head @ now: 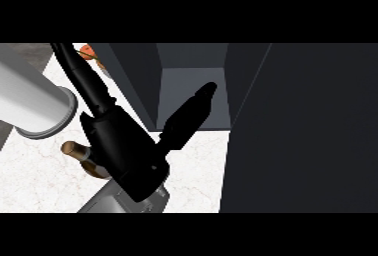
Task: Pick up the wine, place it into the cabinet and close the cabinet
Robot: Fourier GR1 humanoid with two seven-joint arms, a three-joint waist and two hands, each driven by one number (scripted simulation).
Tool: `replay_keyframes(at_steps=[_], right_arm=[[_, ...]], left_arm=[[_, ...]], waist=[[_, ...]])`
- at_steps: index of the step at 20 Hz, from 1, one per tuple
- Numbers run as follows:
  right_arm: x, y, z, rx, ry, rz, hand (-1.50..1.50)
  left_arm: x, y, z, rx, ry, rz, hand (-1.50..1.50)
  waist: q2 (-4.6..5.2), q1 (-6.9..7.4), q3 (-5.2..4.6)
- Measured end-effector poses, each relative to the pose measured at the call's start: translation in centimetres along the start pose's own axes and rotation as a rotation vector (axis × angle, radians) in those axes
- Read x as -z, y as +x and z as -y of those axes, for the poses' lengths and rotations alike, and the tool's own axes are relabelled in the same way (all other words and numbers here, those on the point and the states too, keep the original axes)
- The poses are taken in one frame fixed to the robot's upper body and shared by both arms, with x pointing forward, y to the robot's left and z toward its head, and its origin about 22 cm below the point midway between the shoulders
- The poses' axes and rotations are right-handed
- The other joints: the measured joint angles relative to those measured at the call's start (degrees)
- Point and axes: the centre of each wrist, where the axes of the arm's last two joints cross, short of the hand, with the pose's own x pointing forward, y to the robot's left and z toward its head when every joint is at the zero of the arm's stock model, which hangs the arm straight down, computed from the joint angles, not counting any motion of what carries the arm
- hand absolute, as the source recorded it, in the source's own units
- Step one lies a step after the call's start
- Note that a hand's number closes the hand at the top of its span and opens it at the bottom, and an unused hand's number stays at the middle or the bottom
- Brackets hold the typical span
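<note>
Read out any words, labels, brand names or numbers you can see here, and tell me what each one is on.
There is no readable text in this view.
Bottle: mostly hidden under the hand; the part that shows carries no legible label.
Cabinet: plain dark panels, no writing.
Counter: no marks or signs.

Black hand [122,150], grey forearm [124,201]

An orange thing [88,51], perhaps fruit, lies on the white counter [193,161].
</note>
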Motion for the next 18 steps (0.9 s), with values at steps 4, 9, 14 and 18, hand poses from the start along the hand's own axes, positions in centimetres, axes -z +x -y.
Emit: replay_keyframes(at_steps=[4, 9, 14, 18], right_arm=[[-0.3, 0.1, 0.5, -0.026, -0.016, -0.001, -1.5], [-1.1, -0.3, 1.1, -0.042, -0.023, 0.001, -1.5], [-1.5, -0.3, 1.9, -0.073, -0.031, 0.004, -1.5], [-1.8, -0.3, 2.1, -0.076, -0.022, -0.007, -1.5]], left_arm=[[-0.1, -1.9, -0.2, 0.022, 0.011, -0.039, -1.5], [-0.2, -4.9, -0.8, 0.062, 0.049, -0.095, -1.5], [-0.7, -8.2, -1.7, 0.114, 0.113, -0.121, -1.5], [-1.5, -10.6, -3.1, 0.137, 0.151, -0.156, -1.5]], waist=[[0.06, 0.13, -0.02], [0.12, 0.33, -0.02], [0.13, 0.58, -0.02], [0.1, 0.74, -0.04]])
